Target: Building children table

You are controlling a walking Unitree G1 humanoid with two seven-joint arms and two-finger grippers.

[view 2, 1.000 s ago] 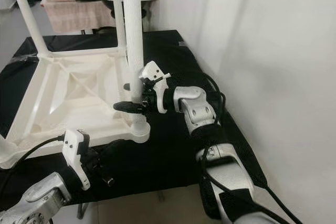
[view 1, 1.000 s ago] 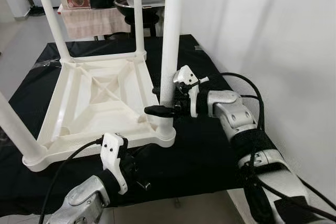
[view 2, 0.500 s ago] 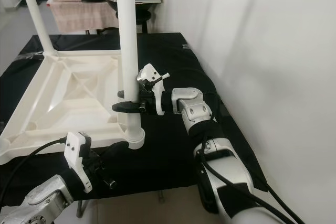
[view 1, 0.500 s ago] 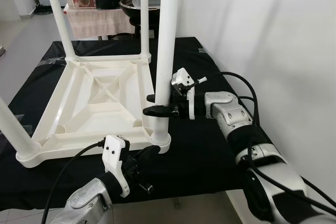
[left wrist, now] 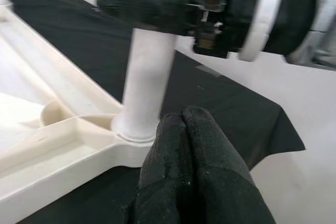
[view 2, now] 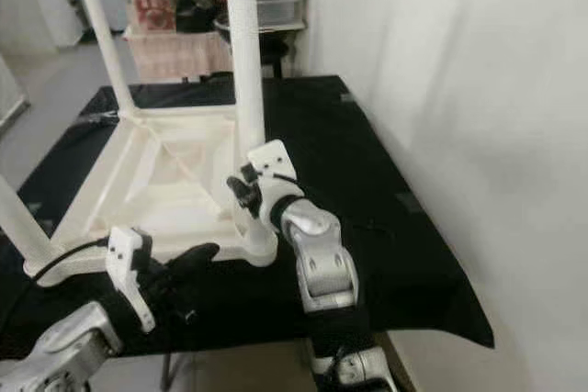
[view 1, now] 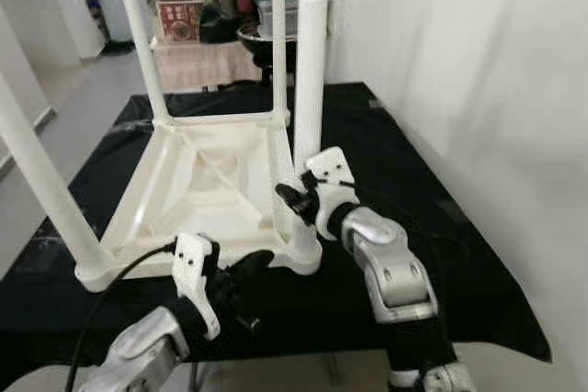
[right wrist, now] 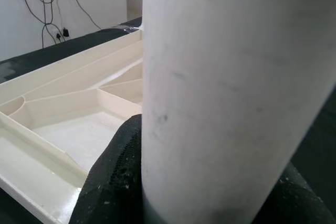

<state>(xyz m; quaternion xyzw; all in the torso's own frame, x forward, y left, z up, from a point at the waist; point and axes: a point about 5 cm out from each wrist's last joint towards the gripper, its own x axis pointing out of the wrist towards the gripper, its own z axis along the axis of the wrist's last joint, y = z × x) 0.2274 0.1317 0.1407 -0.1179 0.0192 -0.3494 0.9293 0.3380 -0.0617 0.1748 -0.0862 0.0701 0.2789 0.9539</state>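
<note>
White children's table (view 1: 207, 192) upside down on black-covered desk (view 1: 413, 190), legs pointing up. Right hand (view 1: 296, 204) pinches near-corner leg (view 1: 308, 89) low down, just above its socket. Right wrist view: leg (right wrist: 231, 93) fills space between black fingers (right wrist: 113, 182), ribbed underside of tabletop beyond. Left hand (view 1: 246, 268) hovers above desk just before same corner, fingers pressed together (left wrist view (left wrist: 197, 177) makes this plain), holding nothing. Storage bins (view 1: 179, 6) on shelf behind desk, contents unclear.
</note>
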